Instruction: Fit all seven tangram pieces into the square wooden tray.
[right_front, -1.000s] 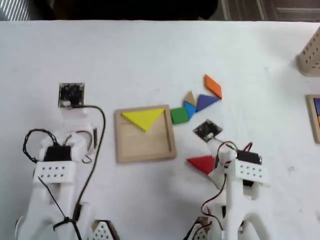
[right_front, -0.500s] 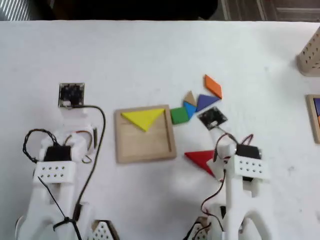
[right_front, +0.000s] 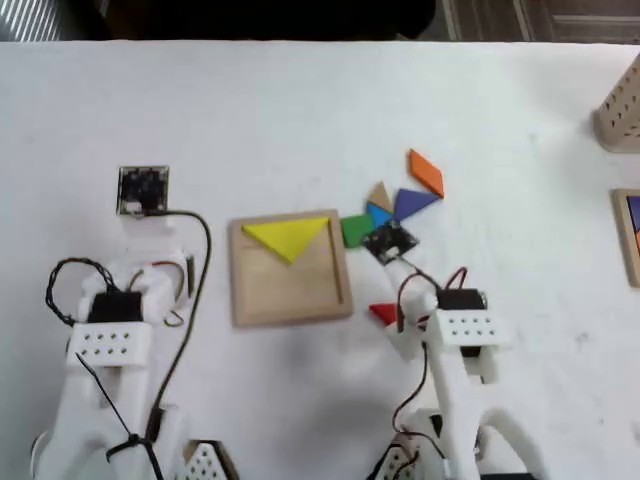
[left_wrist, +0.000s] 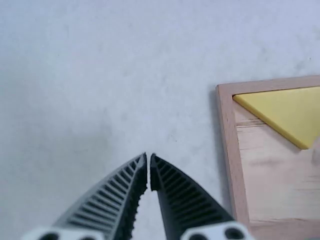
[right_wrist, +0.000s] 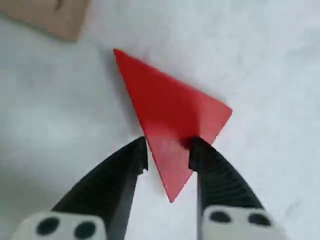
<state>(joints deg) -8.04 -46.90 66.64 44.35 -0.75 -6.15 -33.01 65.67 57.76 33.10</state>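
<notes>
The square wooden tray (right_front: 290, 290) lies mid-table with a yellow triangle (right_front: 287, 236) in its far part. The left wrist view also has the tray (left_wrist: 227, 150) and the yellow triangle (left_wrist: 285, 112). My right gripper (right_wrist: 167, 150) is partly open over a corner of the red triangle (right_wrist: 170, 107), just right of the tray's near corner; a sliver of the red triangle (right_front: 383, 313) peeks from under the right arm (right_front: 450, 335). Right of the tray lie a green square (right_front: 356, 230), a blue triangle (right_front: 378, 214), a tan triangle (right_front: 380, 194), a purple triangle (right_front: 413, 203) and an orange parallelogram (right_front: 426, 172). My left gripper (left_wrist: 149, 160) is shut, over bare table left of the tray.
A pegged wooden block (right_front: 620, 110) stands at the far right. A second tray (right_front: 627, 235) shows at the right edge. The left arm's black cable (right_front: 200, 270) runs close to the tray's left side. White table stretches beyond the pieces.
The right arm has swung left toward the tray, and the red triangle has stayed about where it was. The left arm has not moved.
</notes>
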